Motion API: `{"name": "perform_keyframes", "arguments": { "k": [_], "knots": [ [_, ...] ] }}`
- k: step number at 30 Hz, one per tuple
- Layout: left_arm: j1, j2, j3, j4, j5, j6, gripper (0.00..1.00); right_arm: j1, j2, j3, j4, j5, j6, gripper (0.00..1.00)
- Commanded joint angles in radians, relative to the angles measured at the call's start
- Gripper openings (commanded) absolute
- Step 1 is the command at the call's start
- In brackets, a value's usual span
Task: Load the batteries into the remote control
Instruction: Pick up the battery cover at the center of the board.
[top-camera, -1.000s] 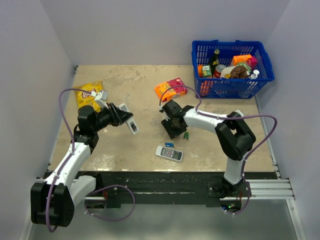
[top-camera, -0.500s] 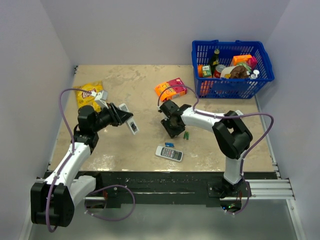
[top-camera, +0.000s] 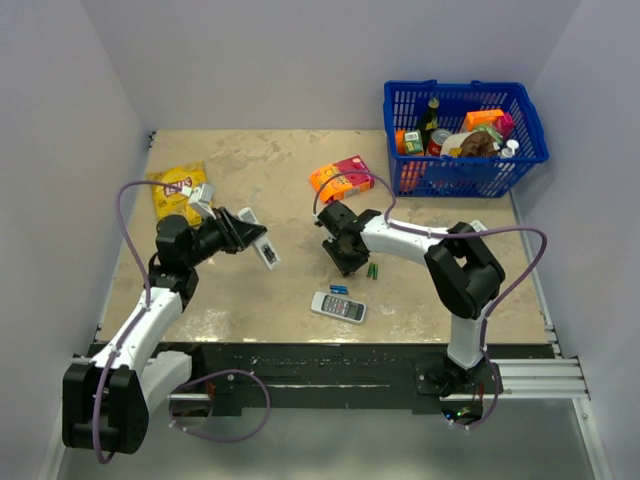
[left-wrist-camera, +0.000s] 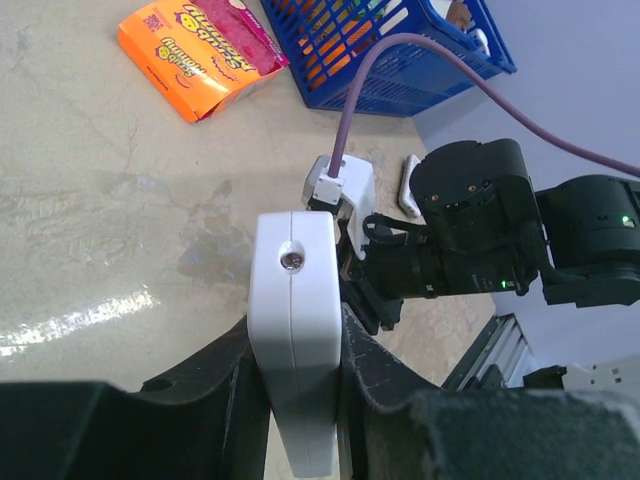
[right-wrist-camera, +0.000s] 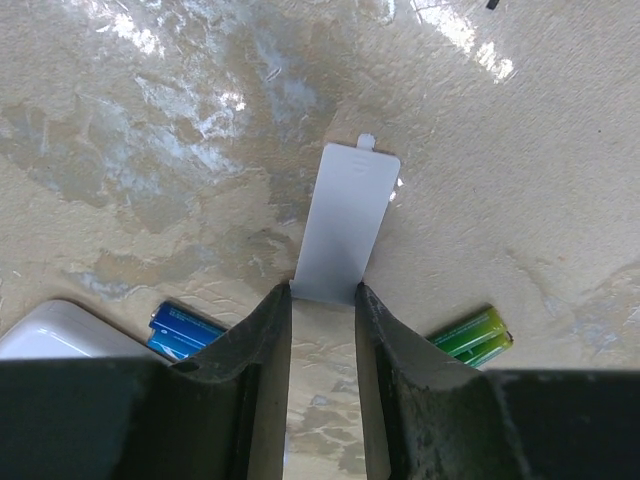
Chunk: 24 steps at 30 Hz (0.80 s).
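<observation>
Overhead, the left gripper pinched a white display remote aloft at the counter's 9 o'clock. The right gripper, near centre, pinched a flat white cover, green batteries at its 4 o'clock. The remote control lay at 3 o'clock, beside the right arm's elbow.

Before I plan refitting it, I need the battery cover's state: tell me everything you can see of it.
The cover is a thin, flat, white plastic-looking rectangle, narrowing toward the gripper, with a small tab on its far end. It points away from the right gripper, whose fingertips flank and seem to pinch its near end. Below it is bare table; whether it rests there or is lifted, I cannot tell. Green batteries and a blue item lie nearby, not touching.
</observation>
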Motion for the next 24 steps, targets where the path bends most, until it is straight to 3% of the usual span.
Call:
{"name": "perform_keyframes", "arguments": {
  "k": [1,11,18,24],
  "knots": [
    [0.009,-0.005,-0.066,0.217,-0.02,-0.143,0.05,0.01,-0.062,-0.033,0.005,0.032,-0.038,0.1],
    [-0.002,0.156,-0.256,0.63,-0.126,-0.274,0.05,0.027,-0.181,-0.07,0.076,0.007,-0.108,0.03],
    [-0.037,0.343,-0.289,0.909,-0.151,-0.309,0.04,0.102,-0.242,-0.039,0.065,0.026,-0.151,0.02],
    [-0.074,0.418,-0.299,1.049,-0.155,-0.34,0.02,0.191,-0.254,0.05,0.004,0.006,-0.183,0.0]
  ]
}}
